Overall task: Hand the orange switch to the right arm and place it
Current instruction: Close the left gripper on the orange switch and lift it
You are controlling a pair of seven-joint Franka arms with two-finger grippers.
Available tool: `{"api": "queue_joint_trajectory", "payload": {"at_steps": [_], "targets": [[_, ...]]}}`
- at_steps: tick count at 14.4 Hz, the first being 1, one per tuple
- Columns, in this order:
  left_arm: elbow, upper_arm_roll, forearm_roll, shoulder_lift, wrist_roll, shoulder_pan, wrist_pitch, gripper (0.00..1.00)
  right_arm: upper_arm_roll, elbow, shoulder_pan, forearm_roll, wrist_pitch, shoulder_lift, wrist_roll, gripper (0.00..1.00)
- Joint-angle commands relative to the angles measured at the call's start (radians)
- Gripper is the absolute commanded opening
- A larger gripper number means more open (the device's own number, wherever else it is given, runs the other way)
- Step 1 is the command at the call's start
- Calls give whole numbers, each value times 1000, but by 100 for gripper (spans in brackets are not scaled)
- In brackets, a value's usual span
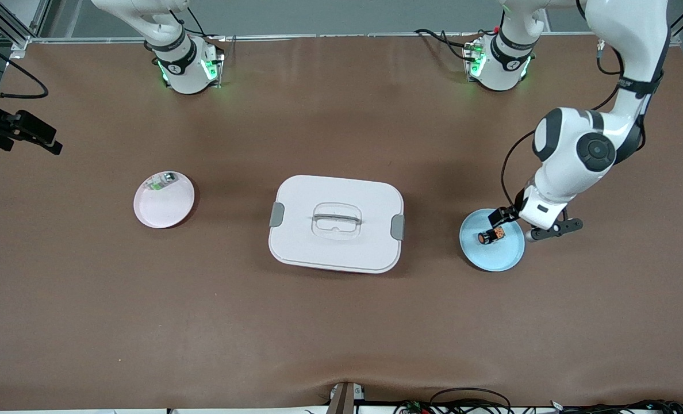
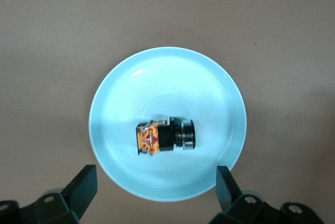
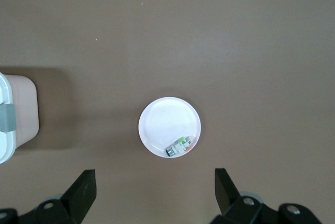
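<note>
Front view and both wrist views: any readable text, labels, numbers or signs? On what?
None can be read.
Left arm band: faint lettering, too small.
Both arm bases: a small mark on the black ring, not legible.
Orange switch on the blue plate: rear face patterned, no readable characters.
White-and-green piece: too small.

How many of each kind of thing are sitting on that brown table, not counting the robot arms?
Plates: 2, a blue plate and a pink plate
Lidded boxes: 1, the white box
Small electrical parts: 2, the orange switch on the blue plate and a white-and-green piece on the pink plate
Total: 5
</note>
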State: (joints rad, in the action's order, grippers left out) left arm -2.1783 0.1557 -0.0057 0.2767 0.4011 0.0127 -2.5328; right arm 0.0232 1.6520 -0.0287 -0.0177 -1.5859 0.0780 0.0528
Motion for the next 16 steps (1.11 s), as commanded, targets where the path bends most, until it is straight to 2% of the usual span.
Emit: {"api": "queue_joint_trajectory", "payload": {"at_steps": [1,7,14,15,16], "targets": [[11,1,-3,67,18,4,-84,100,-3,-20,-2,15,14,-9,-5,100],[46,-1,7,168,16,10,-145,100,-3,-18,4,13,15,-14,2,100],[45,-1,9,223,13,10,-196,100,-3,-18,4,13,15,-20,4,100],[43,-1,9,223,13,13,-196,84,-3,-18,7,13,15,-20,5,100],[41,1,7,222,13,18,-196,62,-3,-18,7,13,15,-20,4,100]]}}
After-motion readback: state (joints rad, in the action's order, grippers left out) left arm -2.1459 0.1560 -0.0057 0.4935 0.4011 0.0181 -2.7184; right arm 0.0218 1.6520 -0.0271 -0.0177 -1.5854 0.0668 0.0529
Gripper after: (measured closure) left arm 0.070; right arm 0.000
